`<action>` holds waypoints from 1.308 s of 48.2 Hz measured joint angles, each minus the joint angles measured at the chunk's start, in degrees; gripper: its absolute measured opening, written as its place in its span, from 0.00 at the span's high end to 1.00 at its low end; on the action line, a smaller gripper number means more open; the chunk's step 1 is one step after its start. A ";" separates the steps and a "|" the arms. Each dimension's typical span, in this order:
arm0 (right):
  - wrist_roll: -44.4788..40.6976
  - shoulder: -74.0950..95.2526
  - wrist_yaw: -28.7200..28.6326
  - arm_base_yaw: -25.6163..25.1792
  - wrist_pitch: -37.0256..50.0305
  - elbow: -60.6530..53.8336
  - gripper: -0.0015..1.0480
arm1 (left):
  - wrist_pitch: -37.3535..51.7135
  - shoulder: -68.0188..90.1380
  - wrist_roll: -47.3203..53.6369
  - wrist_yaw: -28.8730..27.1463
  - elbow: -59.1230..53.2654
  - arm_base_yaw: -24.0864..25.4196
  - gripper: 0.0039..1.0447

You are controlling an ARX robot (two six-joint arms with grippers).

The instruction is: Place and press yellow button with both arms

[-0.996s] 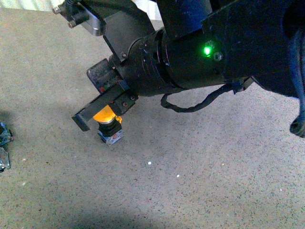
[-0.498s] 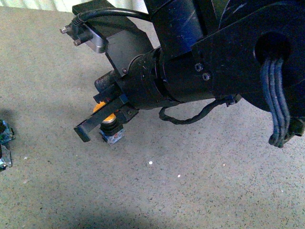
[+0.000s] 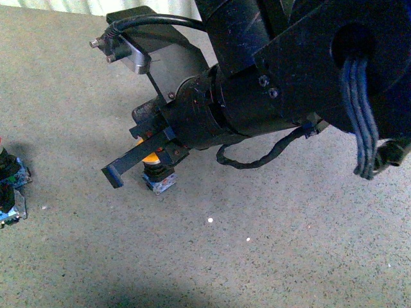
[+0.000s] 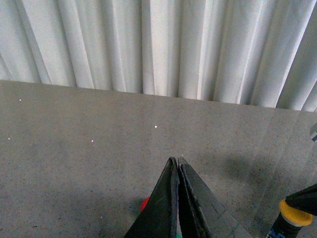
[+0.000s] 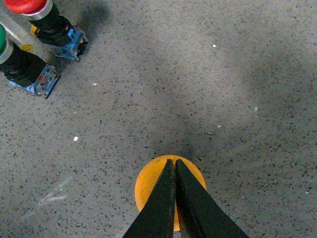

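Note:
The yellow button (image 3: 158, 174) stands upright on the grey floor, and only a sliver of its orange cap shows under my right arm. My right gripper (image 3: 113, 175) is shut. Its fingers point down at the cap. In the right wrist view the shut right gripper (image 5: 172, 161) covers the middle of the yellow cap (image 5: 148, 184). My left gripper (image 4: 176, 160) is shut and empty, raised over the floor, with the yellow button (image 4: 295, 214) off to its side. The left gripper does not show in the front view.
A red button (image 5: 30, 10) and a green button (image 5: 15, 59) on blue bases stand together, apart from the yellow one. They also show at the front view's left edge (image 3: 9, 186). Something red (image 4: 144, 202) peeks out from under the left fingers. White curtains (image 4: 158, 44) close off the far side.
My right gripper has sunk onto the yellow button, so less of the cap shows than a second ago. The right arm has rolled and its cables have swung into view.

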 joint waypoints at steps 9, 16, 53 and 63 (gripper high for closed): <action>1.36 1.01 0.72 0.00 -0.92 0.90 0.99 | 0.00 0.00 0.00 0.00 0.00 0.00 0.99; 2.60 0.81 0.33 -0.02 0.85 0.07 0.99 | 0.00 0.00 0.00 0.00 0.00 0.00 0.99; 10.51 -31.69 24.55 -22.18 45.86 -34.64 0.99 | 0.00 0.00 0.00 0.02 0.00 0.00 0.99; 9.86 -39.87 21.64 -24.85 46.64 -44.78 0.99 | 0.00 0.00 0.00 0.00 0.00 0.00 0.99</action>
